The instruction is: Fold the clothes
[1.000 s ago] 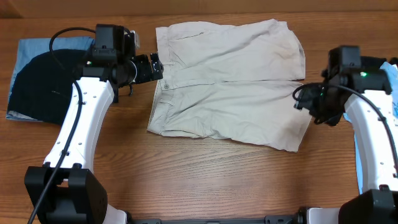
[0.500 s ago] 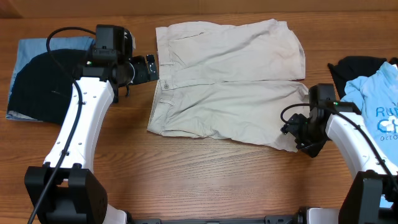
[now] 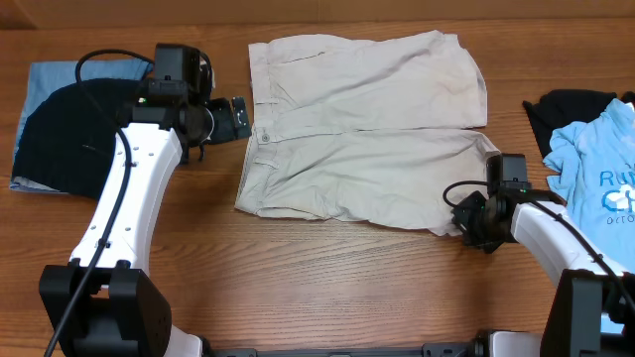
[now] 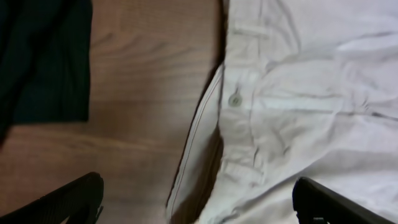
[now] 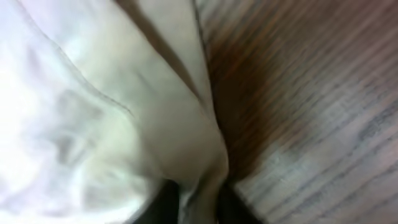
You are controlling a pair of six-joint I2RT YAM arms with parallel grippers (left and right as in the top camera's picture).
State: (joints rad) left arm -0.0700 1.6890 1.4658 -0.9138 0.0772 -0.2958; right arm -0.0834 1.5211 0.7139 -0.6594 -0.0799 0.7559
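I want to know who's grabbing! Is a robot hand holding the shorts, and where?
The right gripper seems to pinch the shorts at the near leg's hem corner. The left gripper is open, holding nothing.

Work surface: a wooden tabletop (image 3: 327, 283), mid-brown, with the grain running left to right in the overhead view and filling that view edge to edge. Finish is matte, with a faint sheen. Lighting is even and casts only soft, short shadows. The left wrist view shows the wood duller and greyer. The right wrist view shows it close up and blurred, crossed by a dark shadow.
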